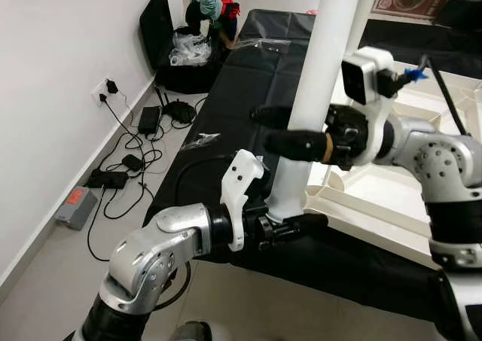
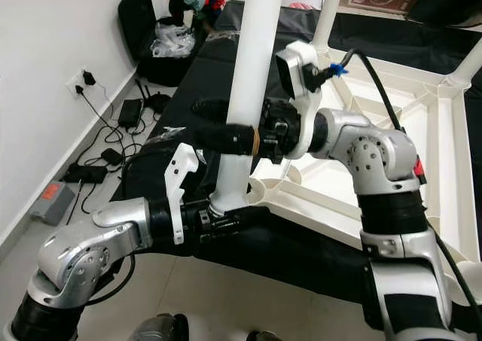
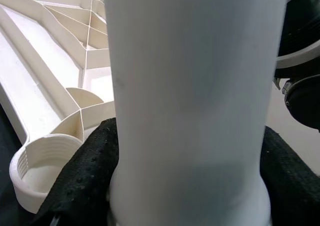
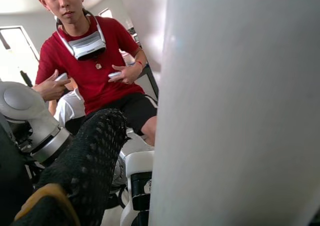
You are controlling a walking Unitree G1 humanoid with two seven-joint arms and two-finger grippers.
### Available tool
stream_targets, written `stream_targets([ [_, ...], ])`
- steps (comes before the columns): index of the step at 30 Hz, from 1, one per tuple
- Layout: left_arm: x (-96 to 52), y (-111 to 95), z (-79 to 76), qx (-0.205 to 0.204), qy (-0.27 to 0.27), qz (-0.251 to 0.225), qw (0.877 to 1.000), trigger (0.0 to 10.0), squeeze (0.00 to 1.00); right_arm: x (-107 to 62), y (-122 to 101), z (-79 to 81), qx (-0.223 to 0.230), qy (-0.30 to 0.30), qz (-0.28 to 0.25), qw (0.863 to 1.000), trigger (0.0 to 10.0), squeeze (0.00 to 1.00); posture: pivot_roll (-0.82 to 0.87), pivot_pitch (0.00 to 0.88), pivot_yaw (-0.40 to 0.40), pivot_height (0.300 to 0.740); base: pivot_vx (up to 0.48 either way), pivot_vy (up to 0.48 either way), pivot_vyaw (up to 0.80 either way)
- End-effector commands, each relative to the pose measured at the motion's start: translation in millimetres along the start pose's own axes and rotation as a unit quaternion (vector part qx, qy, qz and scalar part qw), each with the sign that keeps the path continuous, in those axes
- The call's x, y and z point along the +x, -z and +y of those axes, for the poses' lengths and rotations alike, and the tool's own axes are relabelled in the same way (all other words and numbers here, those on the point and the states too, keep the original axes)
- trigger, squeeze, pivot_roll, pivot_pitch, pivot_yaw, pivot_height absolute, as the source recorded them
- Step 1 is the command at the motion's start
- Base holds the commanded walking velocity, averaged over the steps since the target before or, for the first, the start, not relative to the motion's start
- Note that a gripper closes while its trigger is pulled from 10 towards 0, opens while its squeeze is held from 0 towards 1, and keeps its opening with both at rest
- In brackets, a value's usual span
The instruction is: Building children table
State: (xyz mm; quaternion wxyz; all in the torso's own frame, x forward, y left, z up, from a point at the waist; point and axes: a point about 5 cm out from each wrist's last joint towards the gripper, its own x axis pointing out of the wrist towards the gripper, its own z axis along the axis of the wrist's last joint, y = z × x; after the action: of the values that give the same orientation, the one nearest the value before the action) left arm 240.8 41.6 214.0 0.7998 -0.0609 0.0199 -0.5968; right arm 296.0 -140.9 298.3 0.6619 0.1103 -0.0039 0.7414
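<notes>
L arm reached fwd low, elbow bent, its left claw (image 1: 295,222) clamped on the base of the white leg (image 1: 320,92). R arm came across from the right w/ wrist horizontal, right claw (image 1: 277,130) gripping same leg higher up, fingers either side.

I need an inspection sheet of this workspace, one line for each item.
Surface: black cloth over a long table.
Job's things: white tabletop lying upside down; two white legs standing upright in their far corner sockets, a third held in both hands; empty threaded socket beside it.
Clutter: plastic bags at the far end, a clear wrapper on the cloth.
Hands: left hand closed around the leg's base; right hand gripping the leg higher up.
Cables: chargers and cords on the floor below a wall outlet.
Surroundings: person in red shirt seated, holding controllers.
</notes>
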Motion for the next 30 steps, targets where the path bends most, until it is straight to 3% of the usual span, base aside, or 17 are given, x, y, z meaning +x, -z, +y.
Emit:
stream_targets([
  [1,1.1,1.5,-8.0,-0.002,0.018,0.005,1.0,10.0,0.0,3.7,1.6,4.6,0.002,-0.021,0.011,1.0,10.0,0.0,0.16,0.176,-0.004,0.74,0.0,0.0,0.0],
  [13,1.2,2.6,-10.9,-0.007,0.024,0.006,1.0,10.0,0.0,3.8,3.3,5.1,0.012,-0.028,0.02,0.999,9.8,0.0,0.16,0.186,-0.003,0.74,0.0,0.0,0.0],
  [14,1.0,3.0,-11.6,-0.009,0.025,0.007,1.0,10.0,0.0,3.5,3.8,5.4,0.014,-0.028,0.021,0.999,6.3,0.0,0.16,0.185,-0.005,0.74,0.0,0.0,0.0],
  [15,0.8,3.2,-12.0,-0.009,0.025,0.008,1.0,10.0,0.0,3.3,4.0,5.6,0.015,-0.028,0.022,0.999,4.1,0.0,0.16,0.185,-0.005,0.74,0.0,0.0,0.0],
  [17,0.8,3.2,-12.0,-0.009,0.025,0.008,1.0,10.0,0.0,3.3,4.0,5.6,0.015,-0.028,0.022,0.999,4.1,0.0,0.16,0.185,-0.005,0.74,0.0,0.0,0.0],
  [19,0.0,3.5,-12.2,-0.011,0.025,0.009,1.0,10.0,0.0,3.0,4.7,6.1,0.017,-0.031,0.023,0.999,0.0,0.0,0.16,0.186,-0.002,0.74,0.0,0.0,0.0],
  [30,-1.5,4.2,-10.7,-0.012,0.023,0.013,1.0,10.0,0.0,1.8,4.3,7.3,0.02,-0.034,0.021,0.999,0.0,0.0,0.16,0.188,-0.001,0.74,0.0,0.0,0.0],
])
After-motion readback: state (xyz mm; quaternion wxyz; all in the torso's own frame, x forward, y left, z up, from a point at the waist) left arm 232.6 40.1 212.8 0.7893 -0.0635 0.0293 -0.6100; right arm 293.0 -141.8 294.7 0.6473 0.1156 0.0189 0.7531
